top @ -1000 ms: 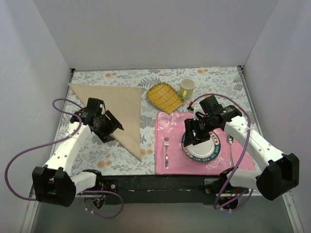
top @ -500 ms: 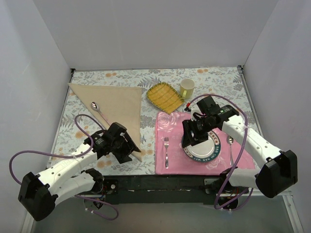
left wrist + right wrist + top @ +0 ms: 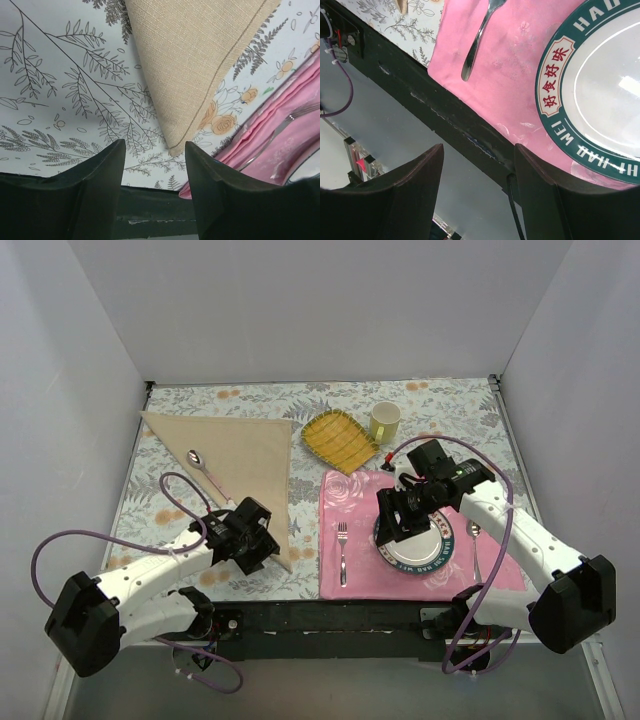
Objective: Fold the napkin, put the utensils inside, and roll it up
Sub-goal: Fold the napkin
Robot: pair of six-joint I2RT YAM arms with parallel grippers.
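The beige napkin (image 3: 245, 465) lies folded into a triangle on the left of the table, with one spoon (image 3: 205, 472) resting on it. My left gripper (image 3: 267, 553) hovers open just short of the napkin's near tip (image 3: 172, 147), nothing between its fingers (image 3: 95, 190). A fork (image 3: 342, 550) lies on the pink mat left of the plate, and a second spoon (image 3: 475, 545) lies to the plate's right. My right gripper (image 3: 390, 530) hangs open and empty over the plate's left rim; in its wrist view the fork handle (image 3: 476, 45) shows above the right gripper (image 3: 479, 150).
A green-rimmed plate (image 3: 441, 553) sits on the pink rose mat (image 3: 350, 490). A yellow checked cloth (image 3: 340, 440) and a pale mug (image 3: 384, 421) stand at the back. The table's black front edge (image 3: 330, 618) runs just below both grippers. White walls close in both sides.
The left arm has pulled back from the middle of the napkin to its near tip, leaving the spoon lying on the cloth, and its jaws have narrowed a little. The right arm has barely moved.
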